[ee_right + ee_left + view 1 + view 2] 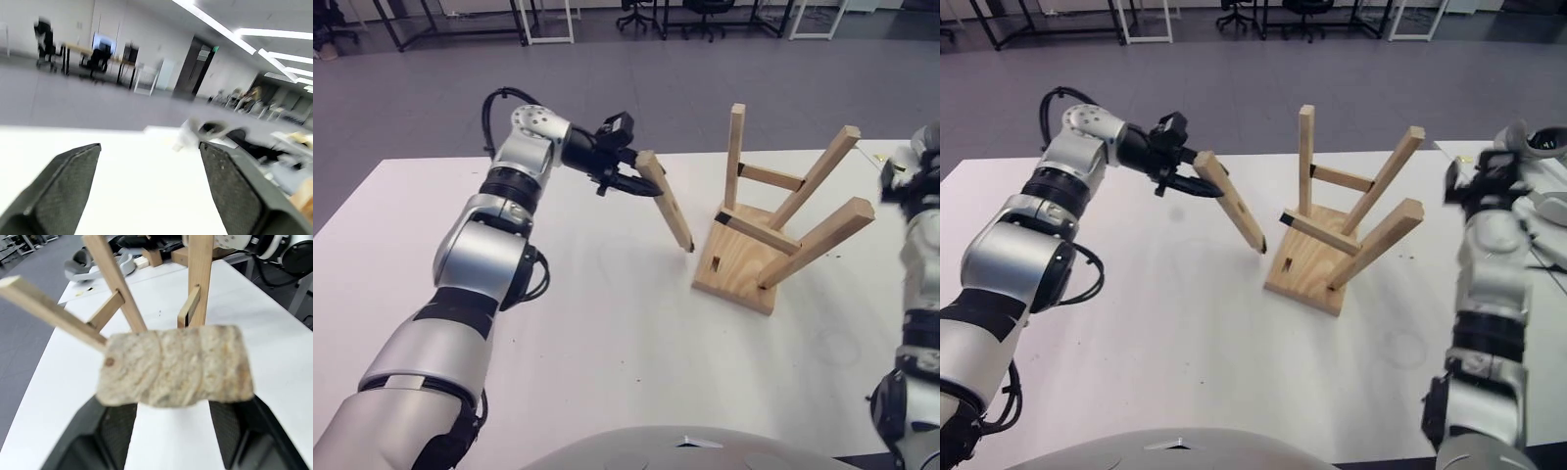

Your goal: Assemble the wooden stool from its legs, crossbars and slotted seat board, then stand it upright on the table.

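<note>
The slotted seat board (734, 262) lies upside down on the white table (607, 343). Three legs (816, 241) stick up from it, slanting to the right, joined by crossbars (770, 177). One slot (716, 262) in the board shows empty. A loose wooden leg (666, 201) hangs tilted just left of the board, its lower end close to the table. My left gripper (641, 182) is shut on that leg's upper end (176, 364). My right gripper (1474, 178) is raised at the table's right side, apart from the stool, and open (151, 186) with nothing between its fingers (63, 183).
Grey and white gear (1549, 208) lies on the table's far right corner. The table's far edge (460, 163) runs behind the left arm, with grey floor and office desks and chairs (548, 20) beyond. Bare tabletop spreads in front of the stool.
</note>
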`<state>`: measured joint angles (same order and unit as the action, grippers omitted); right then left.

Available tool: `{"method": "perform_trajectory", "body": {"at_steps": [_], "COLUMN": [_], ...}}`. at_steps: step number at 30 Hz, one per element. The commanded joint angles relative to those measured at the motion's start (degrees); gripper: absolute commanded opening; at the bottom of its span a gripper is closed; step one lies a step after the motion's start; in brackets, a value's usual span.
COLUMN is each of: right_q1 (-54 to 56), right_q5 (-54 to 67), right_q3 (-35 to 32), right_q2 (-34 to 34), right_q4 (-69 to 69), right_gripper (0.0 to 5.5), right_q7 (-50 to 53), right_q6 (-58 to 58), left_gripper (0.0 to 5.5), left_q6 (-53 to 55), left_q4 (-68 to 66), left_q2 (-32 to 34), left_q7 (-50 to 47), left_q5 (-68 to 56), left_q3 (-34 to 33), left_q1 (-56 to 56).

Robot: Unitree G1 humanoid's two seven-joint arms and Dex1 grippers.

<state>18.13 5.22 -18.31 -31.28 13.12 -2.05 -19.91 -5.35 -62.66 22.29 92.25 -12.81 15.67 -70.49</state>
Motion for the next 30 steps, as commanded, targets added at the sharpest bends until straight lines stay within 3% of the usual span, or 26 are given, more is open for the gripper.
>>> {"method": "perform_trajectory", "body": {"at_steps": [1, 8, 16, 25, 30], "right_q1": [-3.52, 2.71, 19.80, 19.90, 16.26], "right_q5": [-4.12, -9.92, -7.31, -4.31, -5.47], "right_q3": [6.11, 11.39, 13.85, 13.15, 11.11], "right_q2": [1.34, -3.42, 2.40, 6.81, 0.78], "right_q4": [2.56, 29.49, 50.93, 51.69, 54.74], "right_gripper": [3.73, 3.73, 3.73, 3.73, 3.73], "right_q7": [-1.71, -7.51, -25.99, -32.71, -24.41], "right_q6": [-0.83, 10.37, 26.24, 30.74, 30.72], "left_gripper": [2.04, 2.04, 2.04, 2.04, 2.04], "left_q6": [1.50, 5.96, 9.19, 10.10, 10.47], "left_q4": [8.32, 25.65, 33.79, 35.57, 36.74], "left_q2": [3.39, 11.50, 13.92, 14.85, 15.99], "left_q7": [0.25, 0.24, 0.24, 0.22, 0.19], "left_q5": [-5.64, -13.66, -15.88, -15.25, -14.90], "left_q3": [3.36, 4.26, 0.54, -2.26, -3.63], "left_q1": [3.61, 9.15, 11.18, 13.37, 15.66]}}
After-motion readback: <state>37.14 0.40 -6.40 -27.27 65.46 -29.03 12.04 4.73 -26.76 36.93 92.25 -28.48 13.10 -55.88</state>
